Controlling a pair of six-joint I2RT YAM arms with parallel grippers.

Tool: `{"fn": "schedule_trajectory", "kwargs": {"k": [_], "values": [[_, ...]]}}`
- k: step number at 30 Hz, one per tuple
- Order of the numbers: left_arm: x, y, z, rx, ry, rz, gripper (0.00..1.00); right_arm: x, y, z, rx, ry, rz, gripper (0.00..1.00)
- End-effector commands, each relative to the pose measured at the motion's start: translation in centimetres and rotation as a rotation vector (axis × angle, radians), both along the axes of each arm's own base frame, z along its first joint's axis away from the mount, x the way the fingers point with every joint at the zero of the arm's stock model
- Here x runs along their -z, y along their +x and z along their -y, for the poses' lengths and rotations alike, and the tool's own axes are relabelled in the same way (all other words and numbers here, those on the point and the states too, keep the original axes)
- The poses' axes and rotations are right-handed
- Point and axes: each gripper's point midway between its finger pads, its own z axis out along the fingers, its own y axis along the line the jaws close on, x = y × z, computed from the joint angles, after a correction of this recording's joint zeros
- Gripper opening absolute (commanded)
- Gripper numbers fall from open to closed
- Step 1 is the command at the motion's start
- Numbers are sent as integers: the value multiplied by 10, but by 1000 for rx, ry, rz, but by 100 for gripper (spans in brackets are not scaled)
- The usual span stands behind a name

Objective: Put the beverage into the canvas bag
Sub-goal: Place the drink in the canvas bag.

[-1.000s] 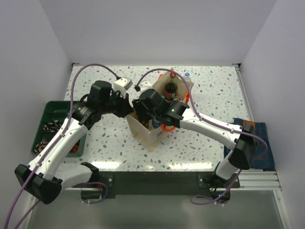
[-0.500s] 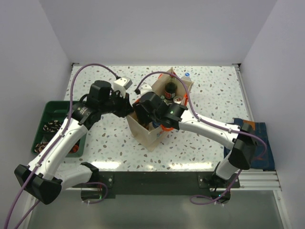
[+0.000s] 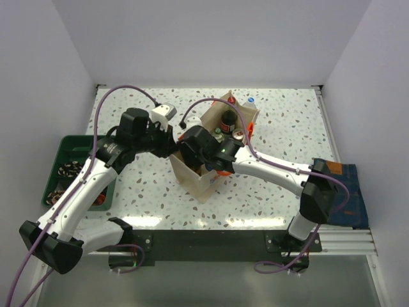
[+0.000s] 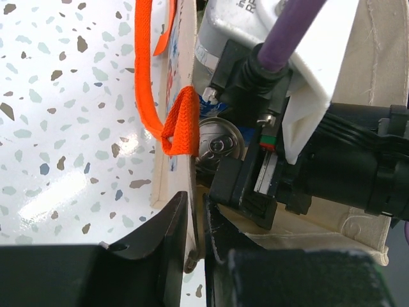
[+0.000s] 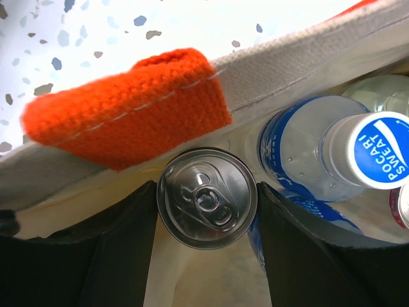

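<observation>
Two-armed lowering step, by the look of it, and close to done. On the counter point(image 3: 287, 121), upright and open-mouthed, the bag point(image 3: 195, 182). Pinched flat on the bag's left-hand rim, a narrow gap showing between the fingers, the left tool point(image 4: 197, 220), holding the mouth spread. Reaching down inside the bag's mouth, the right tool point(image 5: 206, 192), closed on the can with a finger pressed against each side. Standing deeper in the bag, a bottle point(image 5: 307, 153) with a blue cap. Just inside the bag's wall, under the orange tab point(image 5: 128, 112) and touching the bottle or very nearly, the can point(image 5: 206, 199), upright. Cannot tell whether seated on the bag's floor.

Next, probably: sink straight down until seated, spread the fingers only a little, then draw straight up out of the bag. Tight room: bag wall on one side, bottle on the other, and a handle loop point(image 4: 179, 128) hanging at the bag's rim, liable to snag.
</observation>
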Motion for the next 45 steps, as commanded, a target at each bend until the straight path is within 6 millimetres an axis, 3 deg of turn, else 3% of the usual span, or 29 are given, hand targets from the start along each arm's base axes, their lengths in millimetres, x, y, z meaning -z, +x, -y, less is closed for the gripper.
{"fn": "schedule_trajectory", "kwargs": {"k": [1,13,22,25,26,29,32,38,45], "values": [[-33,1,9,34,-66,83,21,-20,4,-19,-7,74,42,0],[-34,1,8,32,-65,89,21,-13,4,-21,-9,47,29,0],[-33,2,9,32,-64,86,22,-19,3,-22,-10,59,34,0],[-33,2,9,33,-64,89,23,-29,2,-24,-17,85,44,13],[-33,2,9,33,-64,89,24,-34,2,-25,-20,101,50,24],[-33,2,8,30,-63,91,24,-53,1,-26,-25,144,69,40],[-34,2,9,32,-65,93,25,-61,1,-27,-32,154,74,49],[-34,2,9,35,-66,93,26,-68,0,-27,-32,166,75,60],[-32,0,8,35,-64,91,27,-65,-2,-28,-37,161,62,64]]}}
